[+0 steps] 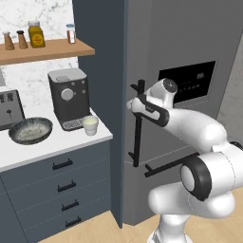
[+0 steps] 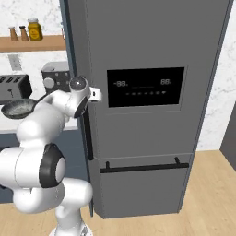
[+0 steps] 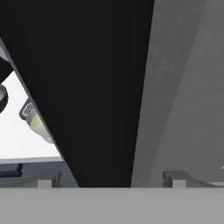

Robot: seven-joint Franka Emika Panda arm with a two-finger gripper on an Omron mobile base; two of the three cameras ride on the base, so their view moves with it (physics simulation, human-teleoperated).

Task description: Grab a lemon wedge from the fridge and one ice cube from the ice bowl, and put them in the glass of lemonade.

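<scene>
Counter right edge: glass of lemonade (image 1: pixel 90 125) | fridge (image 2: pixel 152 138) doors closed | gripper (image 1: pixel 137 102) at vertical handle (image 1: pixel 138 124), jaw state unclear

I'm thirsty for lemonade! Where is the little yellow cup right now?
In the left base view, the glass of lemonade stands on the white counter, right of the ice bowl and in front of the coffee machine.
</scene>
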